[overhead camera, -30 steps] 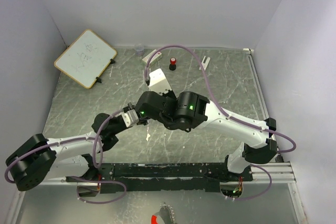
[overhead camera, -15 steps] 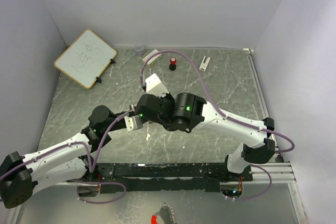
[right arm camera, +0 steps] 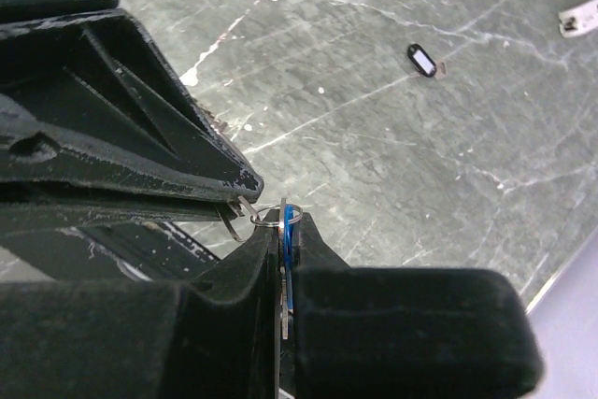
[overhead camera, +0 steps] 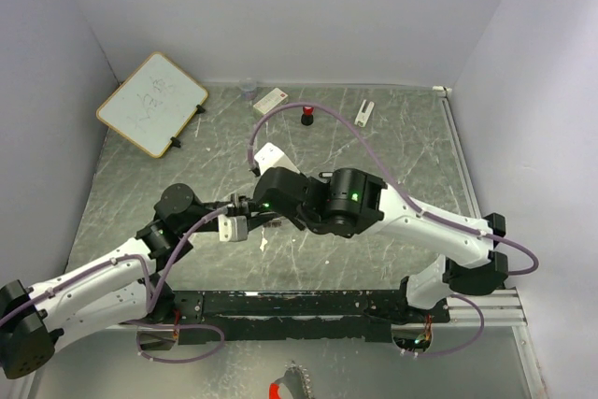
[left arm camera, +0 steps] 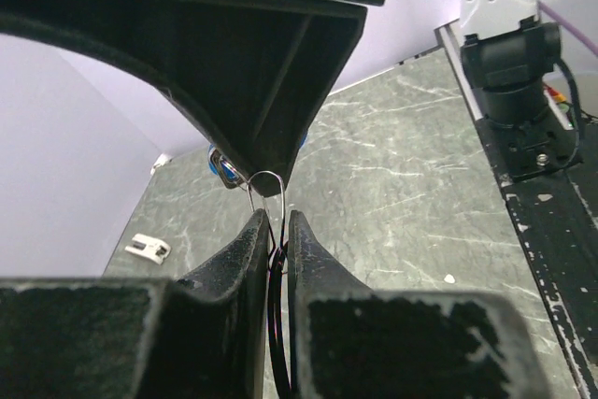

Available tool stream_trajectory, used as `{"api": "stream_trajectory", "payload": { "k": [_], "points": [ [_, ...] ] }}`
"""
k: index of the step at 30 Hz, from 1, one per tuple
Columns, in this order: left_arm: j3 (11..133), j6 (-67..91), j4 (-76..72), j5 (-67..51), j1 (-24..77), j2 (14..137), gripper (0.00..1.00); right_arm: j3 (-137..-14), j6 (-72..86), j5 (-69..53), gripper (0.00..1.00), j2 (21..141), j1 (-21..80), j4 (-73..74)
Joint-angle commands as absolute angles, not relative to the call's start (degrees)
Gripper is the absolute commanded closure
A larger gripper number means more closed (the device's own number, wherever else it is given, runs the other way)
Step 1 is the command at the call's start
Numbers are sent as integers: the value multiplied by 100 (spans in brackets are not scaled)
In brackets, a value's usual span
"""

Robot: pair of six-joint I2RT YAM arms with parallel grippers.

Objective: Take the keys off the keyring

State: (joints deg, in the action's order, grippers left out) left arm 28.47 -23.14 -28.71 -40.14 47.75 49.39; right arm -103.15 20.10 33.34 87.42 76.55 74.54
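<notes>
My two grippers meet above the middle of the table. In the left wrist view, my left gripper (left arm camera: 277, 221) is shut on the keyring (left arm camera: 266, 186), a thin silver wire loop sticking out past its fingertips. In the right wrist view, my right gripper (right arm camera: 285, 221) is shut on the keys (right arm camera: 288, 231): a blue-headed one and a plain silver one, still threaded on the keyring (right arm camera: 274, 215). The blue head also shows in the left wrist view (left arm camera: 222, 167). In the top view the left gripper (overhead camera: 248, 219) and right gripper (overhead camera: 266, 212) touch tip to tip, hiding the ring. A small black tag-like piece (right arm camera: 423, 60) lies on the table.
A whiteboard (overhead camera: 151, 103) leans at the back left. A red-and-black knob (overhead camera: 306, 117), two white pieces (overhead camera: 271, 100) (overhead camera: 364, 112) and a small clear cup (overhead camera: 248, 89) sit along the back wall. A white scrap (overhead camera: 264, 243) lies under the grippers. A black rail (overhead camera: 308, 304) runs along the front.
Both grippers have shifted a little toward the front edge while staying joined. The left arm's elbow has swung up and its shoulder left. Both grips are unchanged.
</notes>
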Motion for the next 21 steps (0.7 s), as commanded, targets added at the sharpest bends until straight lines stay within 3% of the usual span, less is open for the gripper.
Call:
{"api": "stream_trajectory", "payload": {
  "k": [1,14,21],
  "points": [
    [3015,-2142,-3168,-5366,4884,4771,91,-10105,1474,2816,100,8499,7586,6224],
    [3054,-1923,-3867,-5628,4878,4931,92,-9310,926,1225,100,8182,7506,5143],
    [3244,-2017,-3950,-5772,4880,5199,92,-9157,772,1050,100,8328,7326,4795]
  ]
}}
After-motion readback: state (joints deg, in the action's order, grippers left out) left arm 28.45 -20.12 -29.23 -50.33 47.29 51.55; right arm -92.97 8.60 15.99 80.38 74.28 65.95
